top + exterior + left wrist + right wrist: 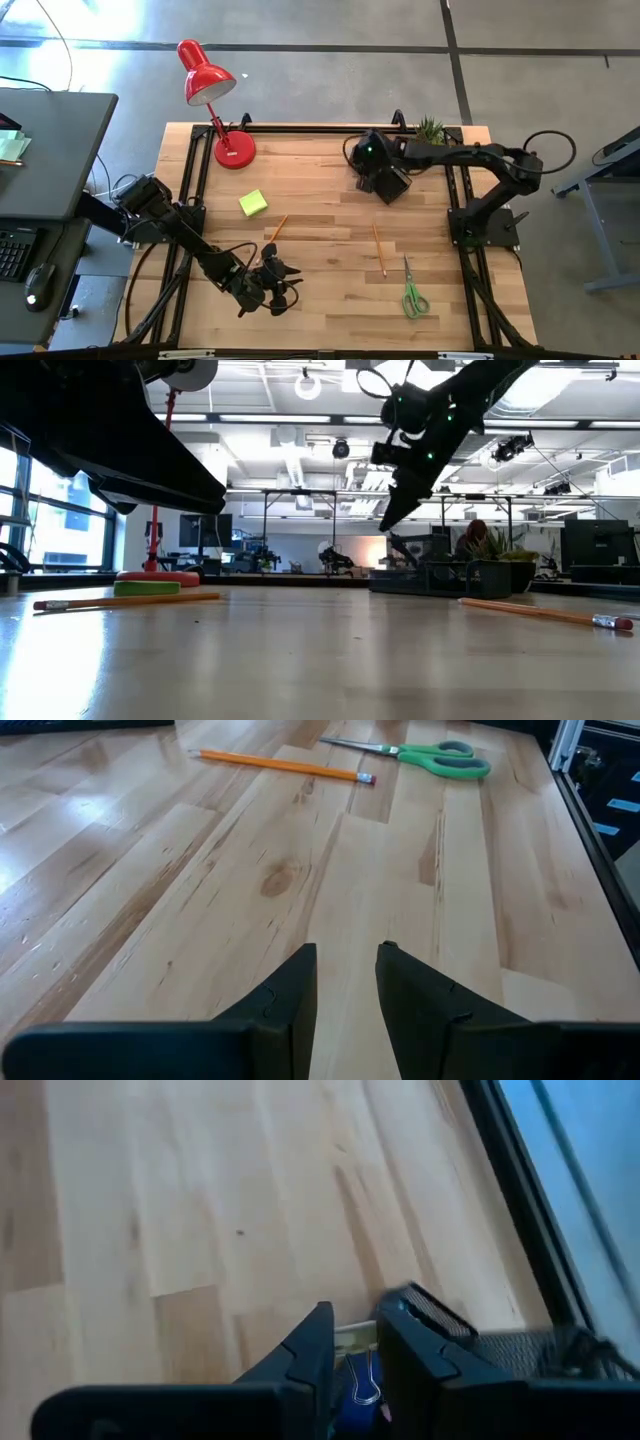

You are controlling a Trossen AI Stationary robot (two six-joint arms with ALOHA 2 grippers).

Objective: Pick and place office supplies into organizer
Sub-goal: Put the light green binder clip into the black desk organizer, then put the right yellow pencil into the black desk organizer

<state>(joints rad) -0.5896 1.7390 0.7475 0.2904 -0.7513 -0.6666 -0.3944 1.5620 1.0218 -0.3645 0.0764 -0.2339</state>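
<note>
My right gripper (378, 172) (392, 520) points down above the black mesh organizer (395, 187) (520, 1342), which stands near the table's far right by the potted plant. It is slightly open and empty. My left gripper (288, 283) (348, 950) hovers near the table's near edge, narrowly open and empty. On the wood lie the yellow-green sticky-note block (253, 203), two orange pencils (277, 228) (379, 248) and green-handled scissors (412, 292) (430, 758). The dark pen is out of view. My right gripper has nothing between its two fingers (305, 1350), coming from above and pointing down. A silvery clip (366, 1385) shows in the organizer through the gap.
A red desk lamp (215, 110) stands at the far left of the table, its base (158, 576) behind the sticky block. The green potted plant (430, 128) (495, 550) sits at the far right corner. Black frame rails (195, 190) run along both sides. Bare wood lies mid-table.
</note>
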